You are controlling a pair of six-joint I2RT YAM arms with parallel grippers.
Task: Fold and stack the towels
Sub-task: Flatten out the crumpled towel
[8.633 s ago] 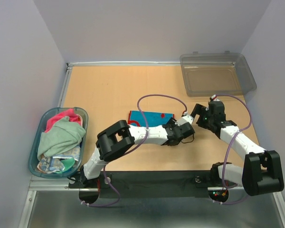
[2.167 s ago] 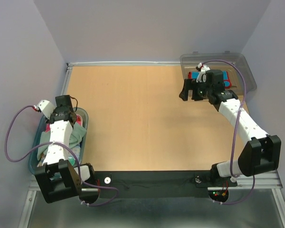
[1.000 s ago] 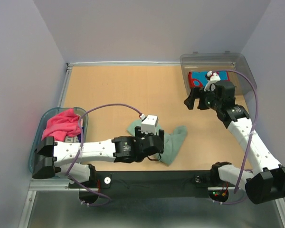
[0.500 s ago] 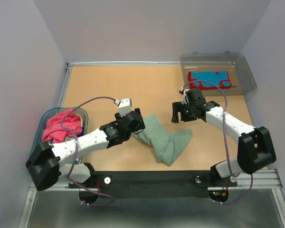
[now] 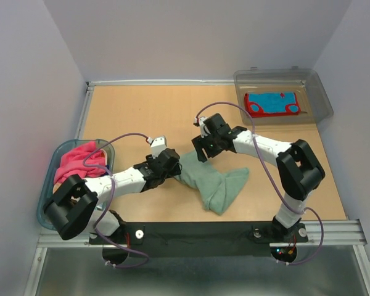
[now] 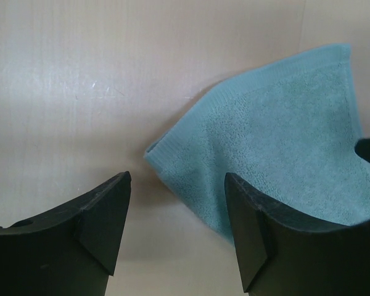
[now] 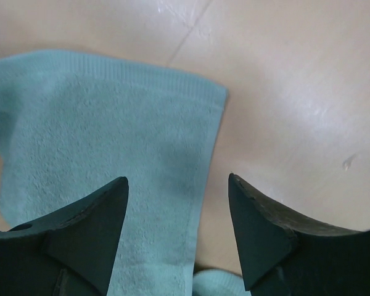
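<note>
Teal terry towel (image 5: 213,182) lies rumpled on the table (image 5: 142,117), around the middle and trailing toward the near edge, with its far part flat and its near part bunched over itself. Left jaws stand open at the towel's left corner. The left wrist view shows that corner (image 6: 277,166) lying just ahead of the gap, with nothing pinched. Right jaws stand open over the far corner. The right wrist view shows the ribbed hem (image 7: 111,142) running under the gap, also not gripped. Judged step: take both corners and spread the towel flat before folding. To do it well, each pair of jaws should come down squarely over its own corner and catch the hem only, a single layer. The two should then pull apart evenly along the far edge so the bunched near part drags out smooth. Closing too far inward risks catching a doubled layer. A blue towel with red trim (image 5: 272,103) already lies flat in the clear bin (image 5: 320,105) at the far right corner. A pink towel (image 5: 80,161) sits heaped in the tub (image 5: 46,185) at the left edge. Not resolved: whether the jaw tips touch the table; which corners are tucked under the bunched near end; what lies beneath the pink towel; the dark shape at the right edge of the left wrist view.
</note>
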